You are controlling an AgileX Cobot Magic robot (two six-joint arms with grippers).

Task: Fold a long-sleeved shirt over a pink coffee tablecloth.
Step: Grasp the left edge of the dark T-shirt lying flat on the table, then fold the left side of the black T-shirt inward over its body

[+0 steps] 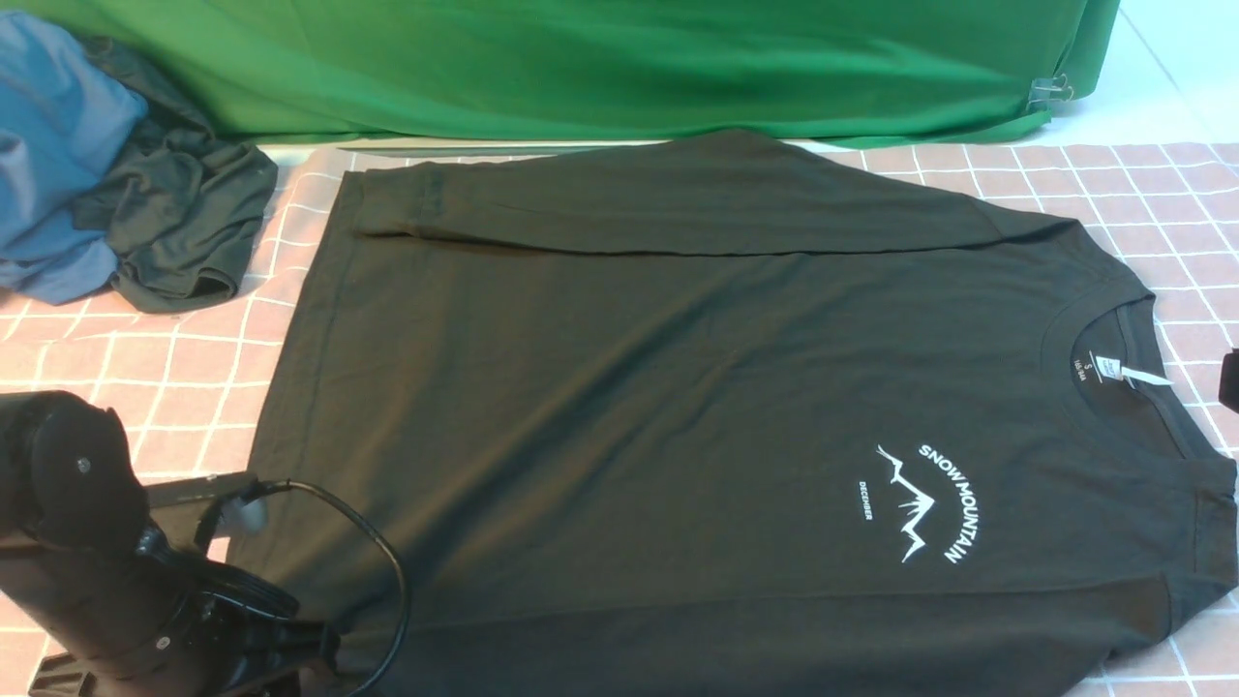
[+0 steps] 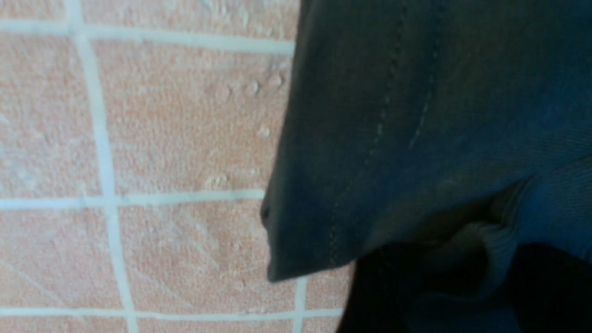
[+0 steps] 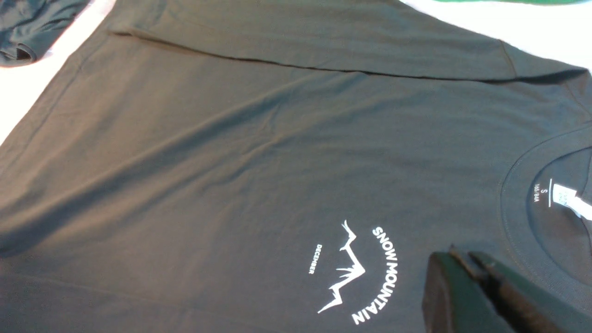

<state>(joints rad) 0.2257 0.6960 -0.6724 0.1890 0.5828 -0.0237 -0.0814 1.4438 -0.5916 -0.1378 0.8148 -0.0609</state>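
Observation:
The long-sleeved shirt (image 1: 678, 407) lies flat, print up, on the pink coffee tablecloth (image 1: 174, 378), collar to the right. Its far sleeve (image 1: 678, 203) is folded across the body. My left arm (image 1: 116, 581) sits low at the shirt's near left corner. In the left wrist view the hem corner (image 2: 314, 208) lies on the pink grid (image 2: 162, 138), and a ribbed cuff (image 2: 490, 240) rests between the parted dark fingers of my left gripper (image 2: 458, 263), which is open. My right gripper (image 3: 462, 259) hovers shut and empty near the collar end of the shirt (image 3: 231, 162).
A blue garment (image 1: 58, 145) and a smaller dark garment (image 1: 184, 232) are heaped at the back left. A bright green cloth (image 1: 619, 68) runs along the back, with a metal clip (image 1: 1050, 92) at its right end.

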